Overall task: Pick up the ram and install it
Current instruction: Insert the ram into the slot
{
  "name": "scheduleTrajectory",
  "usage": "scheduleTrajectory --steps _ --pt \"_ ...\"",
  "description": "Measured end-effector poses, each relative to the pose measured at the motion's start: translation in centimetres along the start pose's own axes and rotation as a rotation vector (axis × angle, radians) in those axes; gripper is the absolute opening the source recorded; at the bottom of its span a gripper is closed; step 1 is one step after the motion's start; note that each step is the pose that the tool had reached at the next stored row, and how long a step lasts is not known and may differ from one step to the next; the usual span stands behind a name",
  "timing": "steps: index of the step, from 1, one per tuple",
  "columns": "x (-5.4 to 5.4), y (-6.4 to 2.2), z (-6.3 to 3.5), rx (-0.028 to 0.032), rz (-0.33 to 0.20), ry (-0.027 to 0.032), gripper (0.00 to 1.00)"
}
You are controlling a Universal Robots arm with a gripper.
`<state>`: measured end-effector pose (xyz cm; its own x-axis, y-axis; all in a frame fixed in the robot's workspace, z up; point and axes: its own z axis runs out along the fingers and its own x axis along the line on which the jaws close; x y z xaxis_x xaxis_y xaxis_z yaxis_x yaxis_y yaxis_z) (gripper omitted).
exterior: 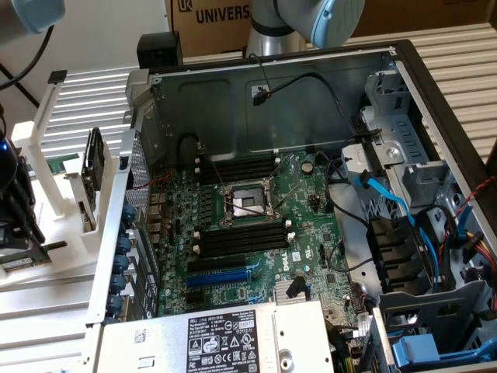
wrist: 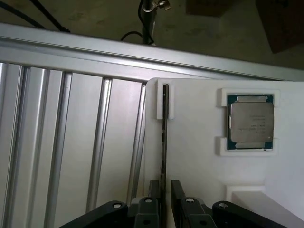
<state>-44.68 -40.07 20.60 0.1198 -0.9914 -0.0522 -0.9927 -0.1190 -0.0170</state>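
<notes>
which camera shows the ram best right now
The wrist view: the ram stands edge-on in its white holder, most of its length visible, between the open gripper's fingers. The exterior view shows a partial green strip of it beneath the gripper at that view's left edge.

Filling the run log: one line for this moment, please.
claw: open, astride ram | ram: on edge in white holder | processor: in holder
</notes>
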Motion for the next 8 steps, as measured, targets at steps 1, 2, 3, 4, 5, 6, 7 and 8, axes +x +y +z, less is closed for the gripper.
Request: scheduleTrajectory --steps 1,2,3,4,5,6,7,8 --pt "0.01 0.00 0.05 0.0007 -0.001 0.0000 0.24" --pt "0.01 0.00 0.09 0.0011 -0.002 0.0001 0.24" --pt "0.01 0.00 0.18 0.0016 -0.004 0.0002 0.24" --pt "0.02 0.00 0.32 0.0023 -0.005 0.0002 0.24" --pt "0.02 0.00 0.40 0.0026 -0.006 0.0002 0.24" --pt "0.03 0.00 0.45 0.0028 -0.006 0.0003 0.24" --pt "0.03 0.01 0.46 0.0026 -0.006 0.0004 0.24" --pt "0.03 0.01 0.46 0.0027 -0.006 0.0003 0.24"
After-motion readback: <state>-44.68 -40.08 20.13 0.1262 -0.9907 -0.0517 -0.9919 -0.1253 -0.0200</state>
